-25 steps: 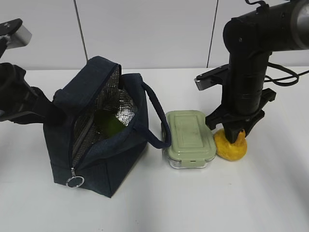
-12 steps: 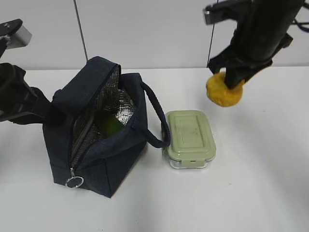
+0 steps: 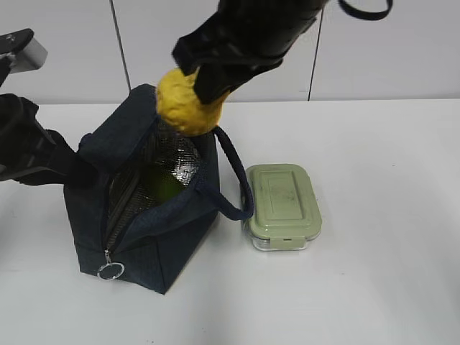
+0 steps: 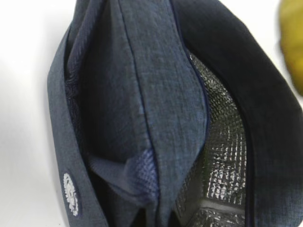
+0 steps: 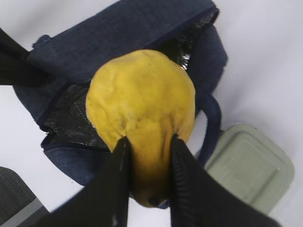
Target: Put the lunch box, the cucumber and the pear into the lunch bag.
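The navy lunch bag (image 3: 154,230) stands open, its foil lining showing. The green cucumber (image 3: 162,185) lies inside it. My right gripper (image 3: 210,77) is shut on the yellow pear (image 3: 185,103) and holds it in the air just above the bag's opening. In the right wrist view the fingers (image 5: 124,156) pinch the pear (image 5: 142,99) over the bag (image 5: 118,33). The sage-lidded lunch box (image 3: 282,205) sits on the table right of the bag. My left gripper (image 3: 72,167) is at the bag's left flap. The left wrist view shows bunched bag fabric (image 4: 142,94) hiding the fingers.
The bag's padded handle (image 3: 233,172) loops toward the lunch box. The zipper's ring pull (image 3: 111,270) hangs at the bag's front corner. The white table (image 3: 374,287) stretches out right of and in front of the lunch box. A panelled wall stands behind.
My right gripper lifted the pear from the table right of the lunch box and carried it up and left to above the bag's opening. The left arm, bag and lunch box stayed put.
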### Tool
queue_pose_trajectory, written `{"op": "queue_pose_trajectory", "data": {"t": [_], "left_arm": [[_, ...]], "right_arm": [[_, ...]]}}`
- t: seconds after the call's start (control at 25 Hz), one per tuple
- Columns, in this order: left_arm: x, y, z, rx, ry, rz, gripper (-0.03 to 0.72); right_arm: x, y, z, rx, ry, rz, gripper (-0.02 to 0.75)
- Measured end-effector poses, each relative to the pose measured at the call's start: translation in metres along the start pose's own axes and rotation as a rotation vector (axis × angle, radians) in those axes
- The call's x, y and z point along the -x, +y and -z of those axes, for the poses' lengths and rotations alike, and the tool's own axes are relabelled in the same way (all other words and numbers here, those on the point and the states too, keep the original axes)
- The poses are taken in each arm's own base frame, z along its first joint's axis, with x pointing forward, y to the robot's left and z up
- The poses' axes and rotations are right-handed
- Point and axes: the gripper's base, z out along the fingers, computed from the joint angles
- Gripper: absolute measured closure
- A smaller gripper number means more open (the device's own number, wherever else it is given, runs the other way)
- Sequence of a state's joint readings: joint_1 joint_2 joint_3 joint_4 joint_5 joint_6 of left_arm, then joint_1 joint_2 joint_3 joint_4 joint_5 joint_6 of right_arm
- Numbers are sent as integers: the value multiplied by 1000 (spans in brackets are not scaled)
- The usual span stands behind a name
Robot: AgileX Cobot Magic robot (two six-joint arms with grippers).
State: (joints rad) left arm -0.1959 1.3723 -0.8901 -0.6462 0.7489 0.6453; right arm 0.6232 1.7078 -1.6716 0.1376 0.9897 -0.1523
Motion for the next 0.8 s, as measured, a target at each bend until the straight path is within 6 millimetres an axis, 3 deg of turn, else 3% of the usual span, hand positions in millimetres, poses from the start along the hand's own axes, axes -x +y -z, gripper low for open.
{"op": "queue_pose_trajectory", "data": {"t": [0.24, 0.4, 0.48, 0.64, 0.8], "left_arm": [[0, 0, 0, -1, 1, 0, 687], [0, 0, 0, -1, 1, 0, 687], [0, 0, 0, -1, 1, 0, 687], [0, 0, 0, -1, 1, 0, 687], [0, 0, 0, -1, 1, 0, 687]], "right_arm": [[-3, 22, -51, 38, 74, 50, 592], [-10, 21, -78, 40, 142, 53, 570], [-11, 21, -84, 40, 156, 53, 494], [-10, 21, -81, 41, 149, 58, 239], [-6, 15, -65, 35, 112, 24, 188]]}}
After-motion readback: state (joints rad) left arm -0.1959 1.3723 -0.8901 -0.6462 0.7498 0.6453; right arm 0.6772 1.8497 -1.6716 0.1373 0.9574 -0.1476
